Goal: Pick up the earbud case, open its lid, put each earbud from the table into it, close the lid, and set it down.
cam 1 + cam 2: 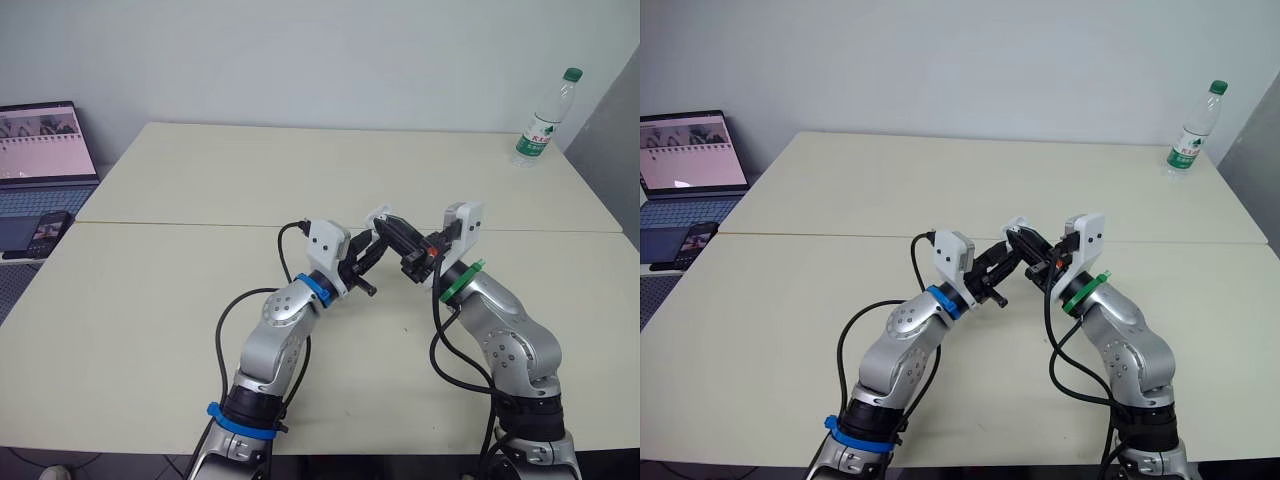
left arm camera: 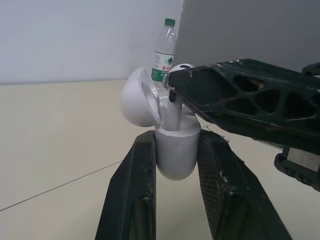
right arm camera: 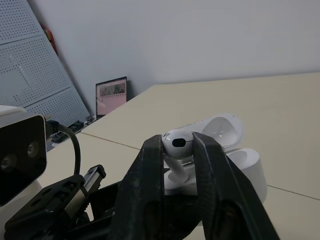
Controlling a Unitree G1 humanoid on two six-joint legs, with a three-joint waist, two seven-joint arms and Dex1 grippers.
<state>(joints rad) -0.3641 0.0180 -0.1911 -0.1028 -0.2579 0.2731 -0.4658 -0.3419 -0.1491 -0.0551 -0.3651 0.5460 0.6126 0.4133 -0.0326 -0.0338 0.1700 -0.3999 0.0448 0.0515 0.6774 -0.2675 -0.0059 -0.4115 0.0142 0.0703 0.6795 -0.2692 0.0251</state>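
Above table point(image 1: 180, 300) ctr, R pincer point(image 3: 177, 146) holds earbud point(image 3: 173, 137) in L pincer's point(image 2: 177, 142) open case point(image 2: 173, 161).

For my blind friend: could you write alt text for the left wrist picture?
The left hand grips a white earbud case, lid open, while the right hand holds an earbud at its opening. A water bottle stands behind on the table.

Both head eyes look forward and down over the table point(image 1: 200, 180) from mid-distance, sharing nearly the same scene. Left wrist view sits very close, facing along the left gripper point(image 2: 177, 142) toward the bottle point(image 2: 162, 55). Right wrist view, equally close, faces along the right gripper point(image 3: 177, 144) toward the laptop point(image 3: 111, 96). Both wrist views share the earbud case point(image 3: 245, 170) and earbud point(image 3: 175, 140).
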